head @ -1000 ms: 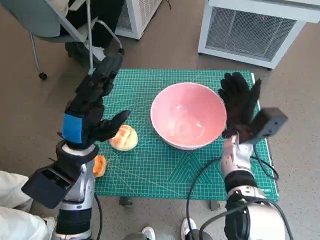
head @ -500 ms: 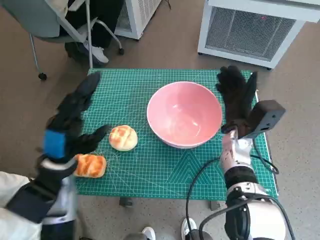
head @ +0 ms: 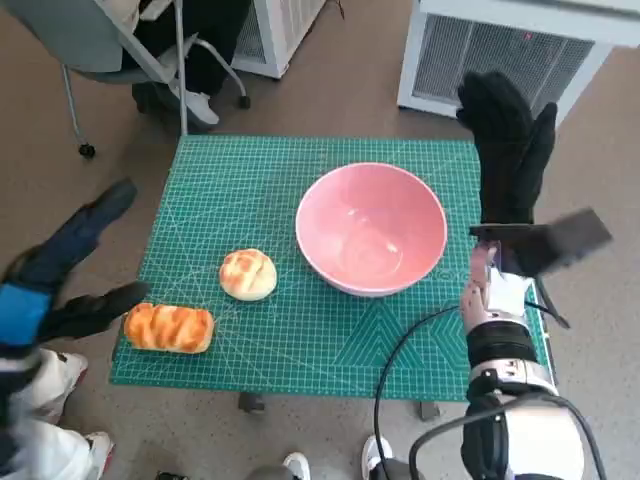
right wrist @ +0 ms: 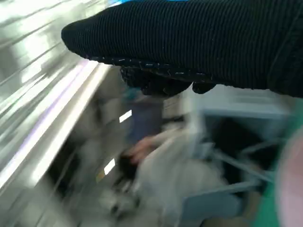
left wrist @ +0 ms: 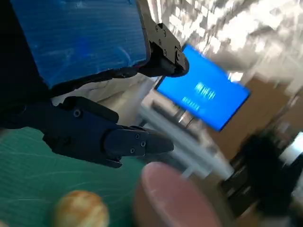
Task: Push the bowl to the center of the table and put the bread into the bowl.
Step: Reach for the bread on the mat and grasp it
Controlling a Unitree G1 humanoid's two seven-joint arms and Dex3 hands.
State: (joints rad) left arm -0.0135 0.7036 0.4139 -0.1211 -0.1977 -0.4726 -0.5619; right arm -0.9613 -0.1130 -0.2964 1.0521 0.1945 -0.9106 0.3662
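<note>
Bread comes in two pieces here: a round bun (head: 247, 274) and a long glazed loaf (head: 169, 327), both lying on the green mat (head: 250, 180). Loaf just beyond the fingertips of the left hand (head: 60, 275), not touched; bun a little farther out, between those fingertips and the pink bowl (head: 371, 228). Left fingers spread apart, holding nothing. Right hand (head: 508, 150) raised off the bowl's far side, fingers straight and close together, nothing in them, palm apart from the rim. Bowl sitting about mid-mat, so probably pushed far enough. Both breads likely light and soft, easily dented; best taken gently across the middle, thumb on one flank, fingers on the other. Bowl probably stiff and smooth, apt to slide if bumped.
</note>
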